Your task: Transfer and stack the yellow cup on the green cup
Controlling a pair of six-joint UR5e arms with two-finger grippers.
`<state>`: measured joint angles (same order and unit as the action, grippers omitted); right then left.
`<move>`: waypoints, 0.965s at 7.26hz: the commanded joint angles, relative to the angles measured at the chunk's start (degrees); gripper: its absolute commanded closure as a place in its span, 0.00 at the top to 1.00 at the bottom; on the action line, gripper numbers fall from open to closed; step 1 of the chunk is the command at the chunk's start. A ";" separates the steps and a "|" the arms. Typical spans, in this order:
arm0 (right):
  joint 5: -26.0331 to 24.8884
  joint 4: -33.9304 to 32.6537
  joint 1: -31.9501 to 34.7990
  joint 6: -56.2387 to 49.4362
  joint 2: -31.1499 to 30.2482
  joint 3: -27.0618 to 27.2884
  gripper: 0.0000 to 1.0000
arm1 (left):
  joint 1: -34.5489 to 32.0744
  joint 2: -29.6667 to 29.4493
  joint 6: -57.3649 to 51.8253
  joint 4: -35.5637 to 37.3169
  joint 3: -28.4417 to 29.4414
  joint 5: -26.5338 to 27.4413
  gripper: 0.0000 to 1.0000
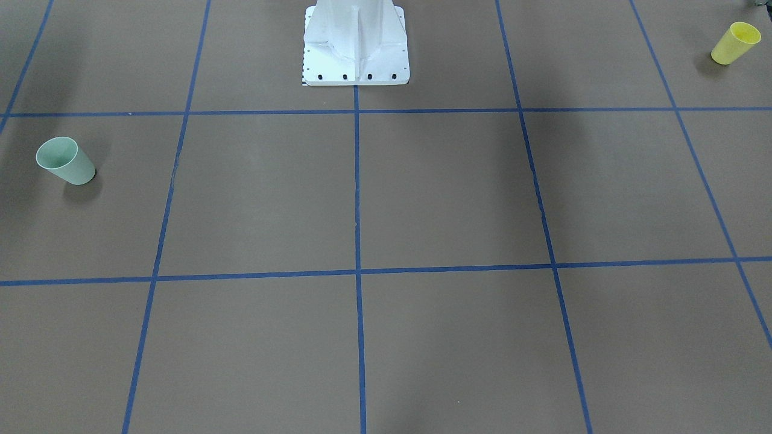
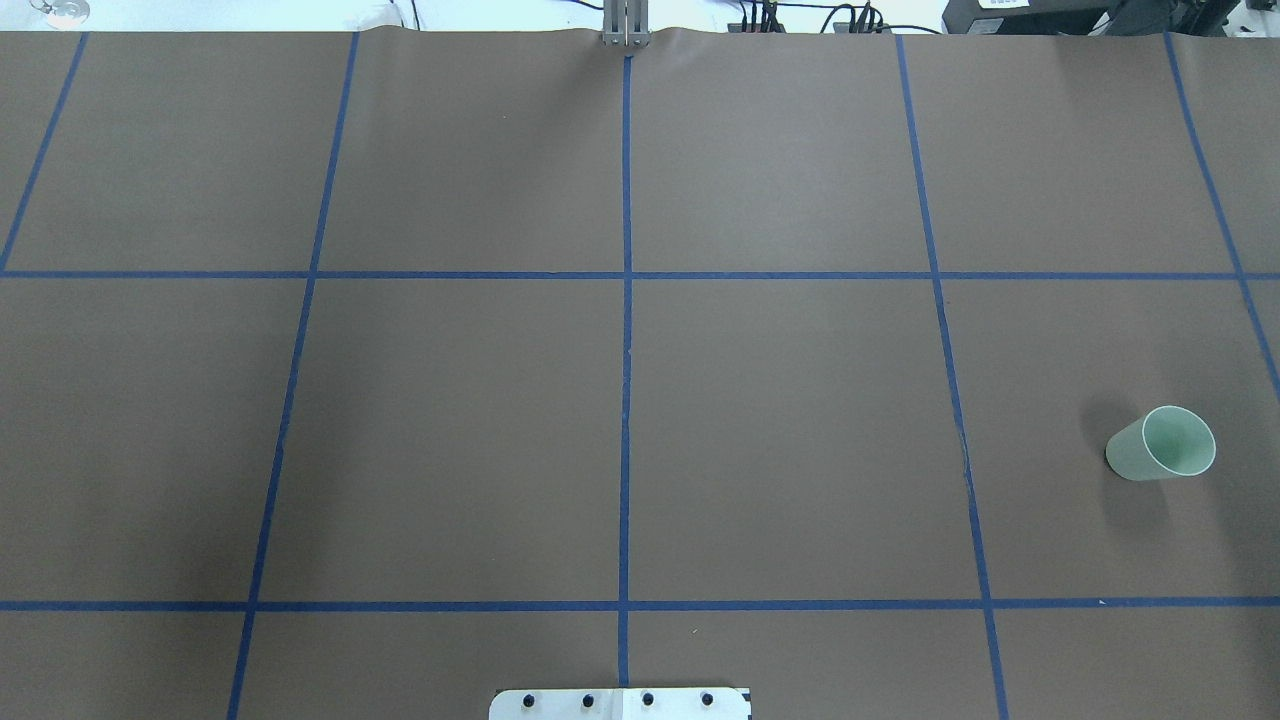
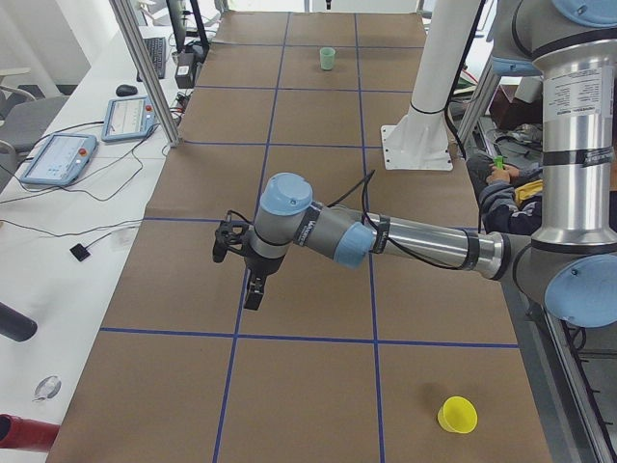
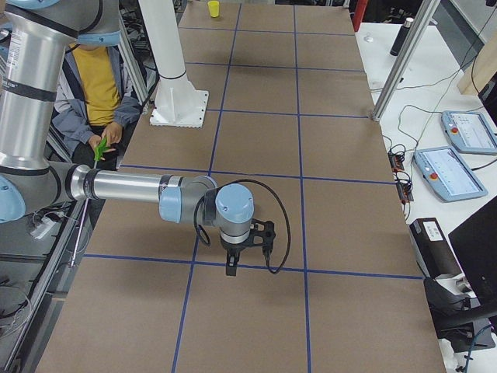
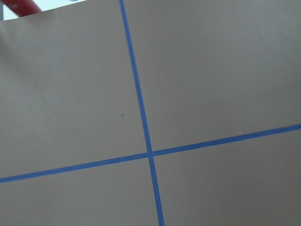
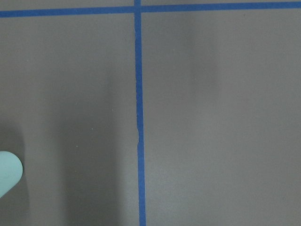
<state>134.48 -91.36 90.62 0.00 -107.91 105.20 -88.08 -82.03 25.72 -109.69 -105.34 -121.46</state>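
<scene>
The yellow cup (image 1: pixel 734 42) stands upright near the table's corner on my left side; it also shows in the exterior left view as the yellow cup (image 3: pixel 457 415). The green cup (image 2: pixel 1162 443) stands upright far off on my right side, and its base end shows as the green cup (image 6: pixel 7 172) in the right wrist view. My left gripper (image 3: pixel 253 301) hangs above the brown paper, well away from the yellow cup. My right gripper (image 4: pixel 231 268) hovers over a blue tape line. Both show only in side views, and both are open.
Blue tape lines divide the brown table (image 2: pixel 780 430) into squares. The white pedestal base (image 1: pixel 356 54) stands at the robot's edge. A seated person (image 4: pixel 97 85) is beside the robot. Teach pendants (image 4: pixel 454 151) and metal posts (image 4: pixel 400 62) line the far side.
</scene>
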 commanded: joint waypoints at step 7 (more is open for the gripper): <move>-0.01 -0.04 -0.01 -1.59 -1.34 -1.05 1.00 | 17.56 11.08 57.10 7.88 -0.39 45.67 1.00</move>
<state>134.48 -91.37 90.61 -1.39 -109.19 104.34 -74.32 -73.62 74.69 -105.66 -105.67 -81.41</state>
